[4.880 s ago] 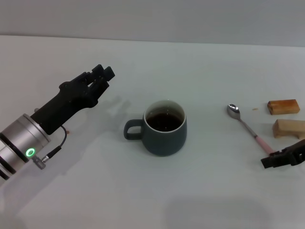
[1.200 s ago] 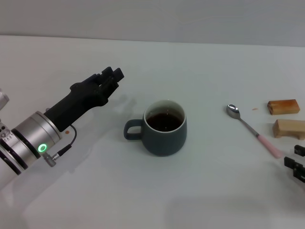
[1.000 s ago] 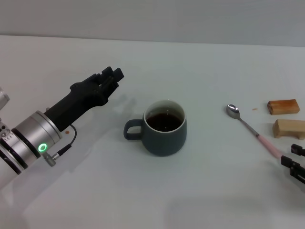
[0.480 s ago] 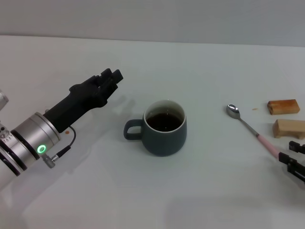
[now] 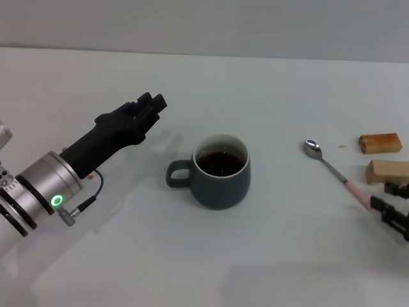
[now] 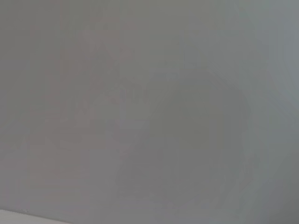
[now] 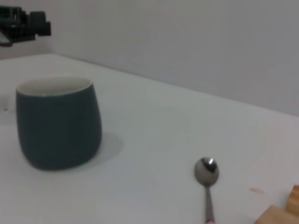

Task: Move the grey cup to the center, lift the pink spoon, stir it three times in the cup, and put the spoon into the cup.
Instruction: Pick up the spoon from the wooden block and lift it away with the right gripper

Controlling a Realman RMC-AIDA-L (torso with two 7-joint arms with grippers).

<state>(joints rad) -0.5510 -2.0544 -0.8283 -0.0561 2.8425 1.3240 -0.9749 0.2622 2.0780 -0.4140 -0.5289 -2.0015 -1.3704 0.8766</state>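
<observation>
The right claw point(image 5: 395, 206) sits low at the handle end of the pink spoon point(image 5: 336, 175), on the side of the spoon away from the grey cup point(image 5: 216, 171). Only part of it shows, and its fingers are partly apart. The left claw point(image 5: 148, 107) hangs above the bench point(image 5: 268, 256) beyond the cup's loop handle, well apart from the cup; the state of its fingers cannot be told.

The cup stands upright on the bench, its handle turned toward the left claw and dark brown liquid inside its pale inner wall. The spoon lies flat on the bench to the other side of the cup, well apart from it, with its silver bowl pointing away from the right claw and its pink handle running back toward that claw. Two wooden blocks point(image 5: 380, 142) lie just beyond the spoon, farther from the cup.

The cup looks already near the middle, so the step in hand is judged to be taking up the spoon. The spoon is likely light, stiff and thin, and lying flat it offers little height to close on. The pink handle near its end is the sensible place to grip, since the polished metal neck would probably slip. The nearer block lies close to that end and could be bumped. The cup is probably heavy and steady, though brisk stirring could slop the liquid.
</observation>
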